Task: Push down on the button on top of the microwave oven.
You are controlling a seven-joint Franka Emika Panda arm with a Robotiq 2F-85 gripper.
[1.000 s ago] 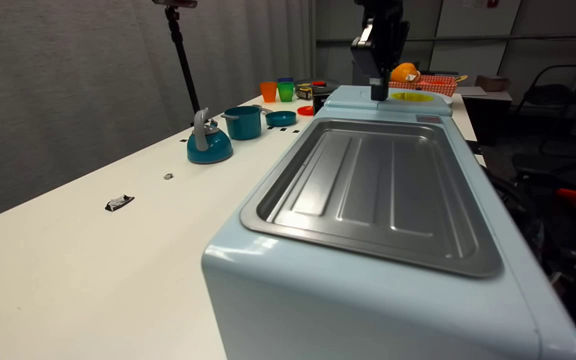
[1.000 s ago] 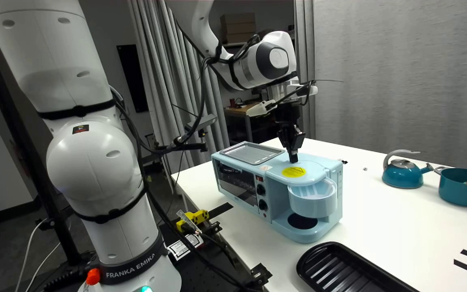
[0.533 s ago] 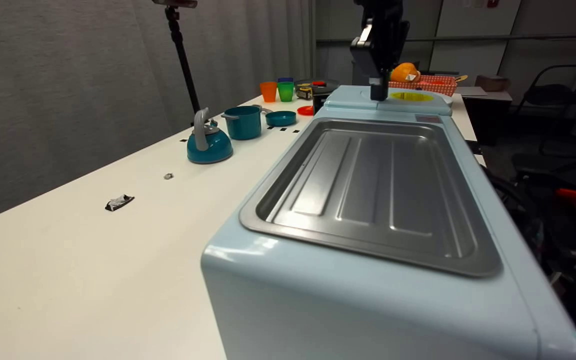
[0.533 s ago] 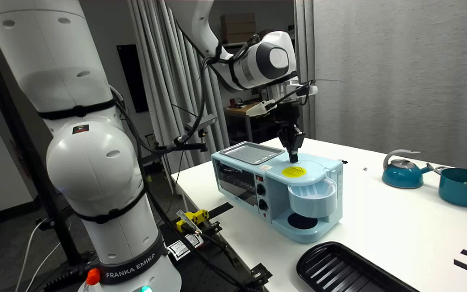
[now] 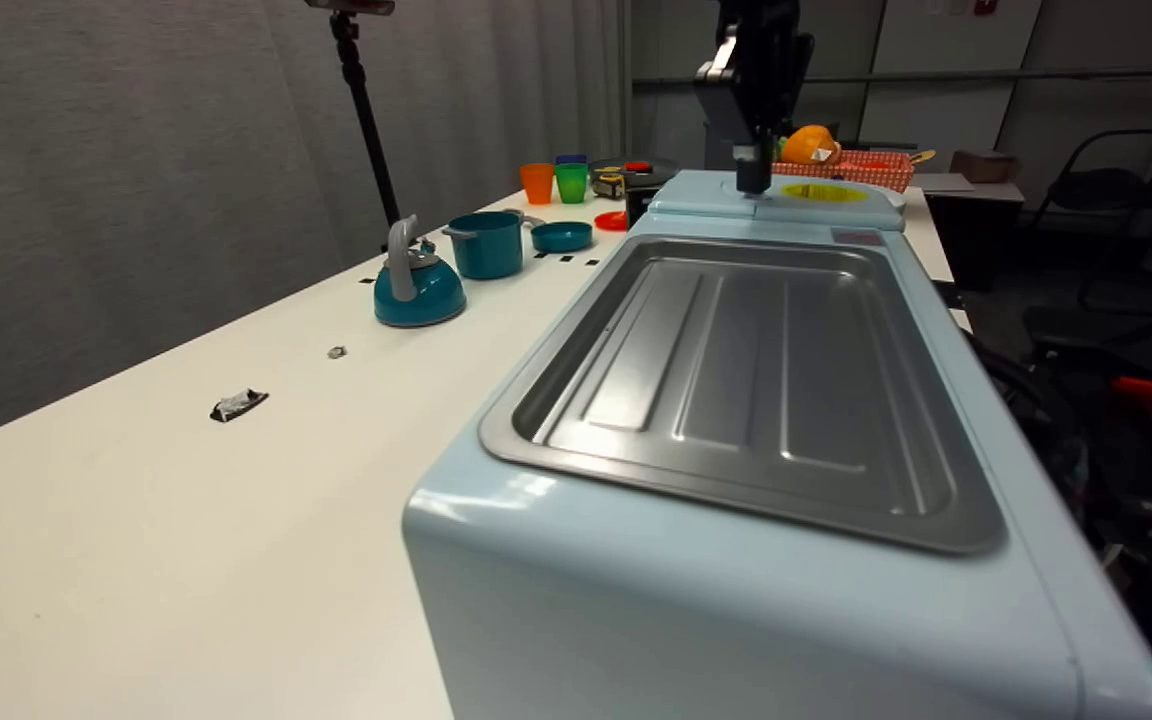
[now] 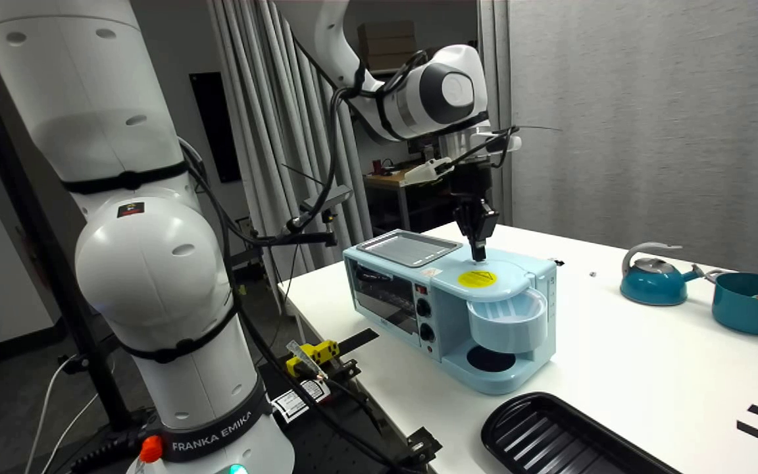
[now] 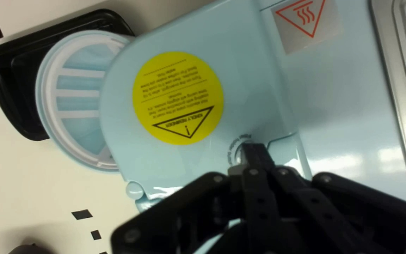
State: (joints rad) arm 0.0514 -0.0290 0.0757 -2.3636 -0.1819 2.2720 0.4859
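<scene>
In an exterior view the pale blue microwave oven [image 6: 448,319] stands upright on the white table [image 5: 186,560], between four and five o'clock from the centre, its metal tray [image 6: 410,248] set into the top at eleven. The pincer [image 7: 257,155] points down over the top, jaws narrow, both sides lying together. In the wrist view part of a round button [image 7: 238,156] shows at nine o'clock from its tips, with small lettering curved around it; the rest is hidden behind them, and whether they touch it I cannot tell. From the tips, a yellow reminder sticker [image 7: 178,97] sits at ten o'clock, a heat-warning label [image 7: 307,26] at one, and the filter basket [image 7: 76,100] between nine and ten. In an exterior view a teal kettle [image 6: 654,288] stands at three o'clock from the microwave oven, well apart, a teal pot [image 6: 751,313] just past it; a black grill pan [image 6: 570,438] lies near, between four and five.
</scene>
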